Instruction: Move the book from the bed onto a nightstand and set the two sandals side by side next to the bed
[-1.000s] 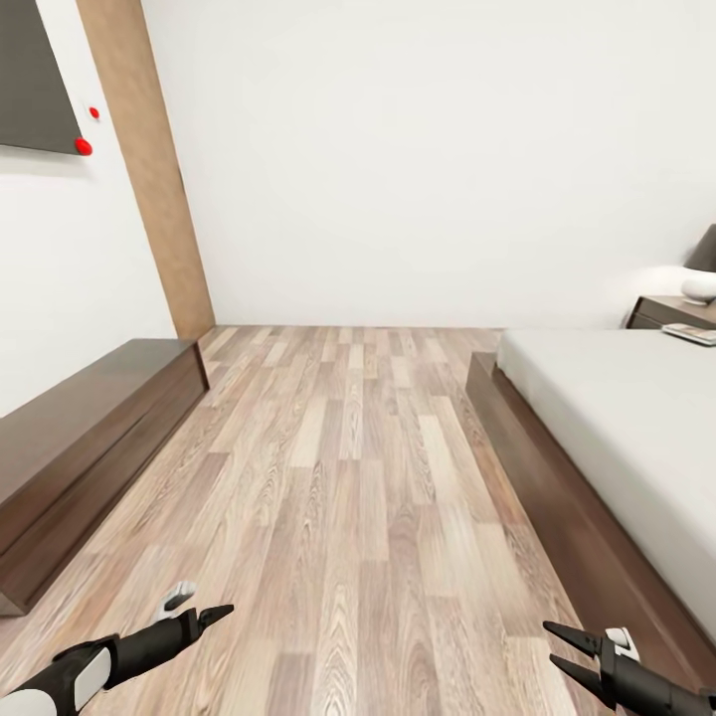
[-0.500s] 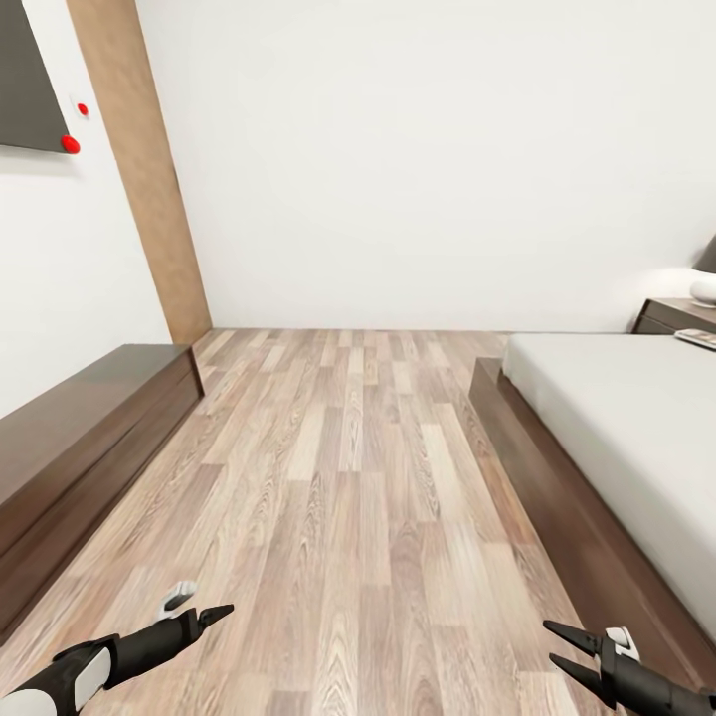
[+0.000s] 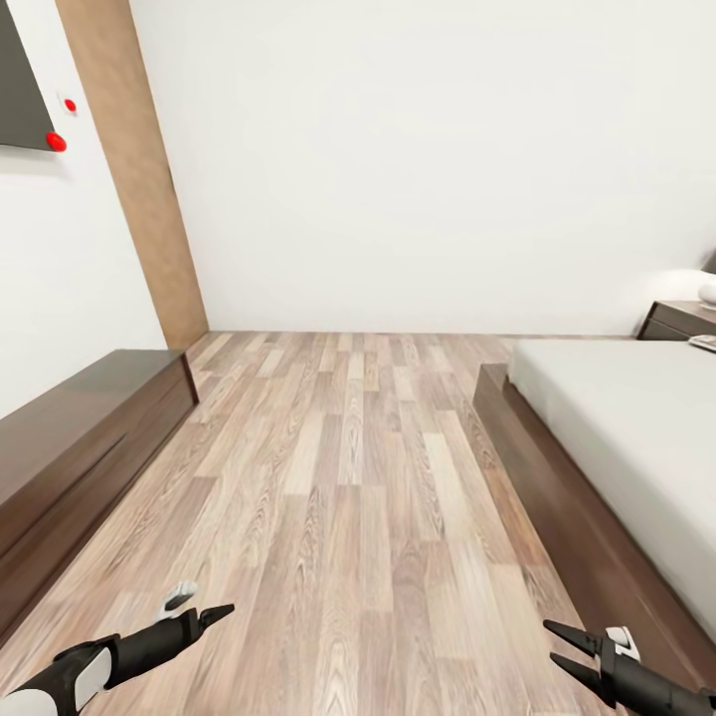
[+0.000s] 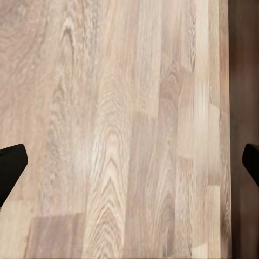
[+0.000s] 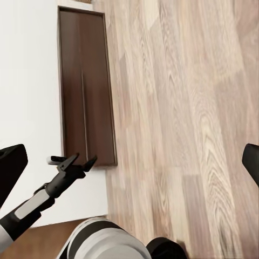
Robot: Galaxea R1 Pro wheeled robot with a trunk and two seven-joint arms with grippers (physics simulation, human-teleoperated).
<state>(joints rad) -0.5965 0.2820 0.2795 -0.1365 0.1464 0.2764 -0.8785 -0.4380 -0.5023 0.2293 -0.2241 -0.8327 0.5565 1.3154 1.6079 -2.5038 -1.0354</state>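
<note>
The bed [image 3: 636,428], with a grey mattress on a dark wood frame, runs along the right of the head view. At its far end stands a nightstand [image 3: 680,319]. A thin flat thing [image 3: 705,342] lies on the mattress by it, cut off by the picture's edge; I cannot tell whether it is the book. The sandals are out of view. My left gripper [image 3: 204,612] hangs low over the floor, open, its fingertips wide apart in the left wrist view [image 4: 129,167]. My right gripper [image 3: 562,646] is open and empty beside the bed frame.
Wood-plank floor [image 3: 358,477] stretches ahead to a white wall. A long low dark cabinet [image 3: 89,428] lines the left side, also seen in the right wrist view [image 5: 86,86]. A wooden pillar [image 3: 139,179] stands at the far left corner.
The whole picture has shifted: the camera moved forward, the pillar sliding left and the nightstand right. Both grippers keep the same pose.
</note>
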